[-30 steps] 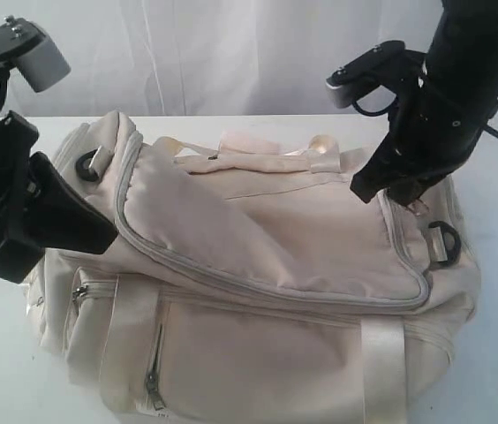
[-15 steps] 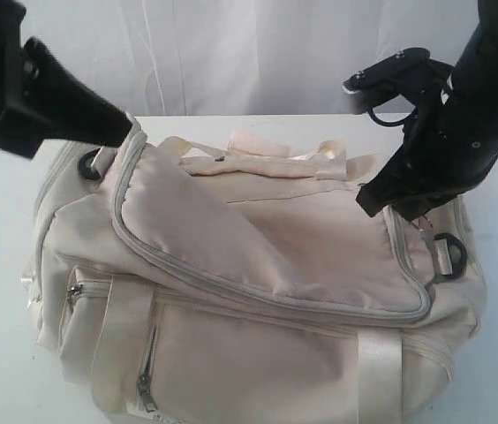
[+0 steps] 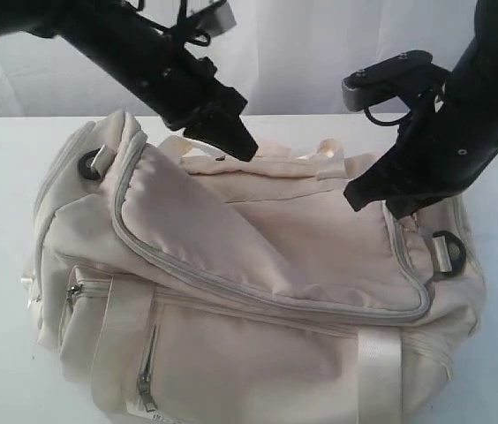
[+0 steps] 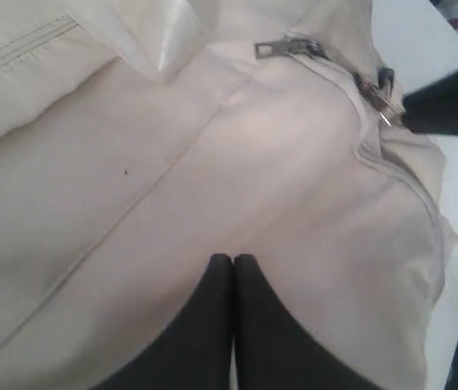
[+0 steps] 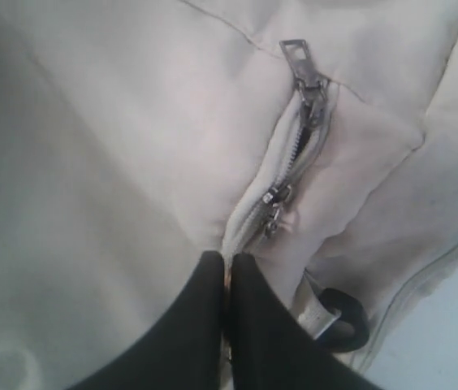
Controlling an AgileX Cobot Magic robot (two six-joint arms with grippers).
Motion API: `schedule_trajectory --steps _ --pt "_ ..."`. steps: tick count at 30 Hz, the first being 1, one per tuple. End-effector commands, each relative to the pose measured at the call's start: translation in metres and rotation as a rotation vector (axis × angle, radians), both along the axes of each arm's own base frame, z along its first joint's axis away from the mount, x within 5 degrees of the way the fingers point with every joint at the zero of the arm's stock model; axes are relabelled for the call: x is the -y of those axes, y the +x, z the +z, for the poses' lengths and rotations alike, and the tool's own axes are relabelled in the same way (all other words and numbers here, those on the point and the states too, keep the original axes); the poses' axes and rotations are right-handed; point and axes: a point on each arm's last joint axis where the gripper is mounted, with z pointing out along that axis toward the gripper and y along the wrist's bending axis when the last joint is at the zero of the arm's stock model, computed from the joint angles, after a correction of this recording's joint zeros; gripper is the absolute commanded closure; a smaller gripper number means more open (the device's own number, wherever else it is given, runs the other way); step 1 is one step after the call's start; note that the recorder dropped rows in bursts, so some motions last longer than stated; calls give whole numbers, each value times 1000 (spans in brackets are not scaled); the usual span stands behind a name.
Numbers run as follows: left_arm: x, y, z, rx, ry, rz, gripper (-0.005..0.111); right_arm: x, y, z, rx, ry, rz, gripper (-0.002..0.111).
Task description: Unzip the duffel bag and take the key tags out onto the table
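The cream-white duffel bag (image 3: 258, 291) lies on the white table (image 3: 2, 177), its grey top zipper (image 3: 231, 287) closed along the front. My left gripper (image 3: 240, 146) is shut with nothing in it, hovering over the bag's back top near the handles; its fingertips (image 4: 221, 262) sit just above plain fabric. My right gripper (image 3: 381, 201) is at the bag's right end, shut on the zipper strip (image 5: 249, 219) just below a small metal slider (image 5: 274, 203). A second slider (image 5: 306, 77) lies further along. The key tags are hidden.
Black strap rings sit at the bag's left end (image 3: 88, 164) and right end (image 3: 450, 252), the right one close to my right fingers (image 5: 344, 323). A side pocket zipper (image 3: 147, 371) faces the front. A white curtain hangs behind the table.
My left arm has swung up from the bag's left side and across to its back middle. The right gripper has stayed at the bag's right end, barely shifting.
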Motion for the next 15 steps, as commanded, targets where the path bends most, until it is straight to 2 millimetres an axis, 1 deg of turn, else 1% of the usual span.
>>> schedule_trajectory --steps 1,2,3,4,6,7,8,9,10,11,14,15 --pt "19 41 -29 -167 -151 17 107 0 0 3 18 40 -49 108" --pt "27 52 -38 -188 -206 28 107 0 0 3 20 41 -49 108" --pt "30 57 -42 -194 -233 29 107 0 0 3 20 41 -49 108" --pt "36 63 -47 -192 -280 21 104 0 0 3 20 41 -49 108" --pt "41 73 -56 -195 -325 47 88 0 -1 3 15 38 -49 108" --pt "43 78 -63 -197 -331 61 73 0 -1 3 10 36 -50 108" --pt "45 80 -66 -202 -336 63 61 0 -1 3 9 35 -50 108" --pt "48 80 -70 -203 -347 57 47 0 -1 3 9 35 -50 108" --pt "52 80 -72 -192 -355 57 39 0 -1 3 9 35 -50 108" --pt "59 79 -75 -173 -351 66 36 0 -1 3 9 35 -50 108" --pt "78 75 -83 -123 -343 76 38 0 -2 3 4 32 -50 108" --pt "85 73 -91 -134 -338 80 39 1 -2 2 -2 28 -50 108"
